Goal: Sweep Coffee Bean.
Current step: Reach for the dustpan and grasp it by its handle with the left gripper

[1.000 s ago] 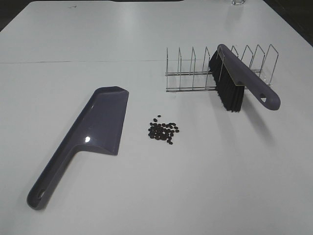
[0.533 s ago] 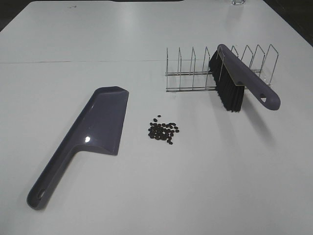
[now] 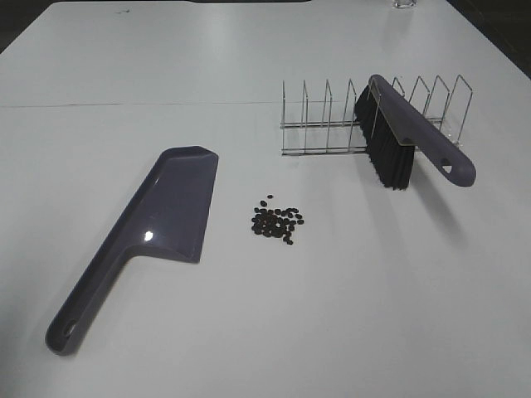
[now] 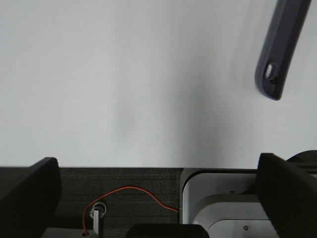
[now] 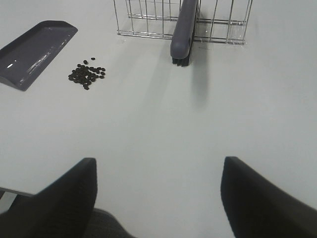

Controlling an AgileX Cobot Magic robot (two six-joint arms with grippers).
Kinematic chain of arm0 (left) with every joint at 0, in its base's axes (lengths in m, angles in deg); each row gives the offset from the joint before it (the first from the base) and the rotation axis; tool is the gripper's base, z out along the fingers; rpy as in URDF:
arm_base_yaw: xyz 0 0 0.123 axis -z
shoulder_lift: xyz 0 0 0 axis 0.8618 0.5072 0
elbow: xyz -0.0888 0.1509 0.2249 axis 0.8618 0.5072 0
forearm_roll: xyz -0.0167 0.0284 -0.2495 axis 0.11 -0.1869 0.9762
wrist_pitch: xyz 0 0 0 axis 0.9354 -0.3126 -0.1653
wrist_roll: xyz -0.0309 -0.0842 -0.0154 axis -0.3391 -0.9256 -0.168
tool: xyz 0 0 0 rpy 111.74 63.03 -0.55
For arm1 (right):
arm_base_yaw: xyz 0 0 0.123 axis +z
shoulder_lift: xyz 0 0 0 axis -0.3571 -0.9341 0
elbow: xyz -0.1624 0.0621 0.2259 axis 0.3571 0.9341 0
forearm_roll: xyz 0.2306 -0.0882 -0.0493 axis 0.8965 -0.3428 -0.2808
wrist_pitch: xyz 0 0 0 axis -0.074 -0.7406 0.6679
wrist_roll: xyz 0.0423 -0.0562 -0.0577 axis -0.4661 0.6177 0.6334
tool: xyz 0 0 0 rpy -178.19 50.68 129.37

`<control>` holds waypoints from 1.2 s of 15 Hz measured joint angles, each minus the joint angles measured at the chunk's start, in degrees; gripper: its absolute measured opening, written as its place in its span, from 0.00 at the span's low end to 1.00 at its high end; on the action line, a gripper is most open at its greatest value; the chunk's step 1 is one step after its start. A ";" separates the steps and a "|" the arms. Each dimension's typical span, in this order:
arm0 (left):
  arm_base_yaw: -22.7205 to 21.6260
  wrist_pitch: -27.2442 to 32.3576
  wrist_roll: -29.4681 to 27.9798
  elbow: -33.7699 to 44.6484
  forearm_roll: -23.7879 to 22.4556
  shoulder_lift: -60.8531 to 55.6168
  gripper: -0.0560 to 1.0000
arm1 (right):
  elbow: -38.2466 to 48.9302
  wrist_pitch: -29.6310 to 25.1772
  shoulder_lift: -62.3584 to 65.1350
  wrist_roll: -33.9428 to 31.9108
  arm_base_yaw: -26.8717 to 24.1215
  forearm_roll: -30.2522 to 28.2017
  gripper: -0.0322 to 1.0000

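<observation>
The coffee bean (image 3: pixel 277 222) cluster lies on the white table between a purple dustpan (image 3: pixel 158 224) to its left and a purple brush (image 3: pixel 406 133) with black bristles, which leans in a wire rack (image 3: pixel 328 124) at the back right. The right wrist view shows the beans (image 5: pixel 87 75), dustpan (image 5: pixel 34 49) and brush (image 5: pixel 183 34) far ahead of my right gripper (image 5: pixel 159 161), which is open and holds nothing. My left gripper (image 4: pixel 156 163) is wide open over the table's near edge. The dustpan's handle end (image 4: pixel 280 49) lies ahead of it. Neither gripper shows in the exterior high view.
A clear glass (image 3: pixel 404 4) stands at the table's far edge. A faint seam (image 3: pixel 124 104) runs across the table behind the dustpan. Below the left gripper are the table's dark edge and a red wire (image 4: pixel 133 191).
</observation>
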 joint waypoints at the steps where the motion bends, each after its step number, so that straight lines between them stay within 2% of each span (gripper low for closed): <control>1: 3.61 -1.55 -0.11 -1.83 -0.17 4.87 0.99 | 0.00 0.00 0.00 0.00 0.00 0.00 0.64; 4: 12.95 -5.84 -0.97 -6.82 0.34 18.05 0.99 | 0.00 0.00 0.00 0.00 0.00 0.00 0.64; 8: 19.19 -12.78 -1.09 -12.15 0.69 36.33 0.99 | 0.00 0.00 0.00 0.00 0.00 0.00 0.64; 13: 21.89 -19.37 -5.96 -15.81 0.34 50.94 0.93 | 0.00 0.00 0.00 0.00 0.00 0.00 0.64; 18: 21.89 -28.82 -7.10 -16.04 0.34 56.49 0.80 | 0.00 0.00 0.00 0.00 0.00 0.00 0.64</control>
